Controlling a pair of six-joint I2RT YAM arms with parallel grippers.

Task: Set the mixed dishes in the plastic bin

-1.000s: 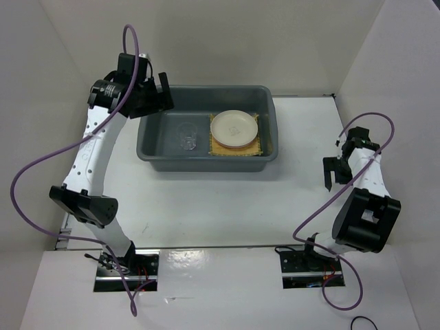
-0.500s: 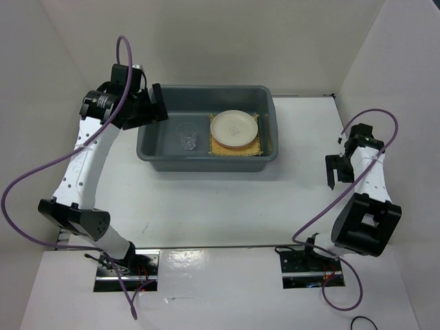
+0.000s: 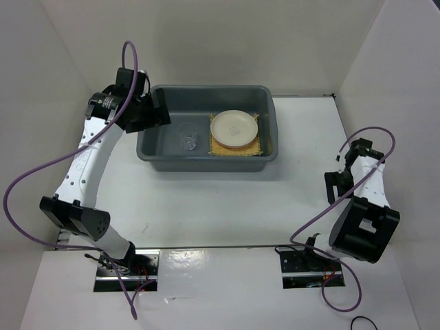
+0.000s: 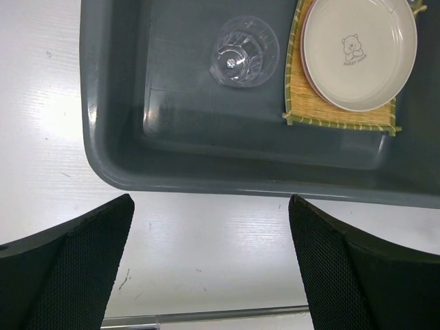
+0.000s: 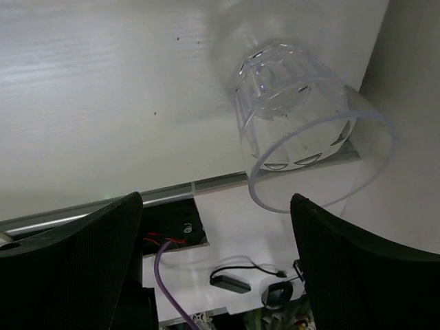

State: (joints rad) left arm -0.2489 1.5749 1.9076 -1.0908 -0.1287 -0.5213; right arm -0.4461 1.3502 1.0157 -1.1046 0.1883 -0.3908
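With the mixed dishes (image 4: 359, 48) stacked in the right half of the plastic bin (image 3: 206, 165), the left arm (image 3: 86, 155) and right arm (image 3: 371, 182) have pulled back, jaws open and empty, but the task does not look finished.

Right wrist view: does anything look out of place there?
Yes: a clear cup sits alone on the white table, close to its edge. It looks tipped over, though the camera's slant may cause that.
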